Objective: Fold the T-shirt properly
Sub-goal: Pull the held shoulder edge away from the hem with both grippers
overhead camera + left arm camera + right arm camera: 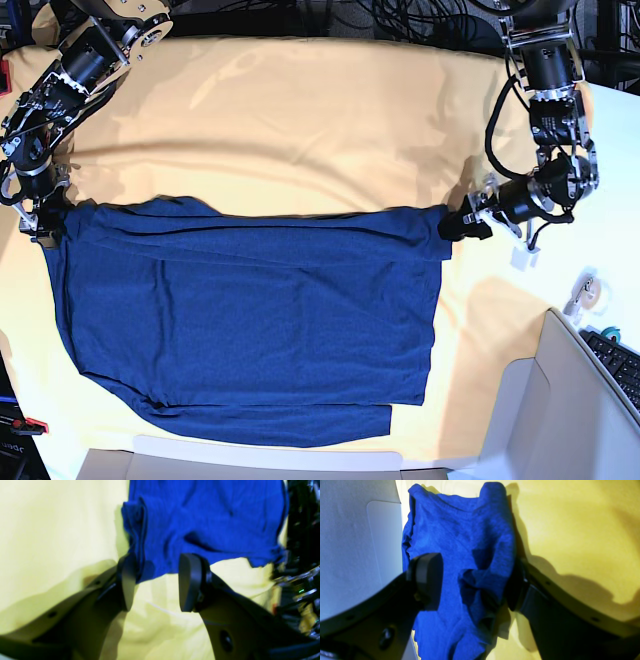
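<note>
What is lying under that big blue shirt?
The T-shirt lies spread on a yellow cloth, which shows on all sides around it. Whatever the cloth itself covers beneath the shirt cannot be seen.

The left wrist view is blurred, and the shirt (207, 525) runs off its top edge. In the base view the right gripper (38, 228) is visible at a corner of the shirt, and the keyboard (622, 364) is cropped.
</note>
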